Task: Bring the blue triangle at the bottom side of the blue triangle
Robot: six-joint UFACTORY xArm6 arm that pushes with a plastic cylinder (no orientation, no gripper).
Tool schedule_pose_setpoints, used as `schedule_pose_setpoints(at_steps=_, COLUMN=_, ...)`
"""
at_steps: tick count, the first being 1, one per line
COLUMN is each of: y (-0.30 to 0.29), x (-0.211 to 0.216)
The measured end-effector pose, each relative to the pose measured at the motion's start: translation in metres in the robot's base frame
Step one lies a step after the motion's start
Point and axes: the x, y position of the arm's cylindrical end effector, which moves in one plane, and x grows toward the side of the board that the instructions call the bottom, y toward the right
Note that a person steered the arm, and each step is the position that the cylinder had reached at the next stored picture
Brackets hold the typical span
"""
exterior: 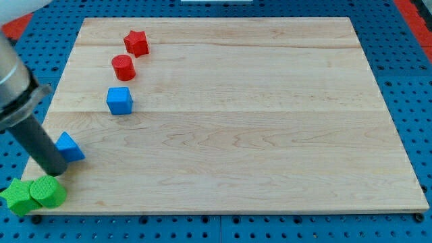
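Observation:
A blue triangle point(69, 147) lies near the board's left edge, toward the view's bottom. My dark rod comes in from the view's upper left, and my tip point(57, 173) rests on the board just below and left of the blue triangle, touching or nearly touching it. A blue cube point(119, 100) stands above and to the right of the triangle. Only one blue triangle shows.
A red star point(136, 42) and a red cylinder point(123, 67) stand near the board's top left. Two green blocks point(32, 194) sit at the bottom left corner, just below my tip. The wooden board point(256, 135) lies on a blue pegboard.

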Motion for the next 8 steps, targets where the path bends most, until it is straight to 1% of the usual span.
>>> schedule_pose_setpoints(at_steps=1, y=-0.023, x=0.000)
schedule_pose_setpoints(at_steps=2, y=-0.031, x=-0.004)
schedule_pose_setpoints(at_steps=3, y=-0.024, x=-0.018)
schedule_pose_setpoints(at_steps=6, y=0.027, x=-0.032)
schedule_pose_setpoints(at_steps=8, y=0.046, x=-0.040)
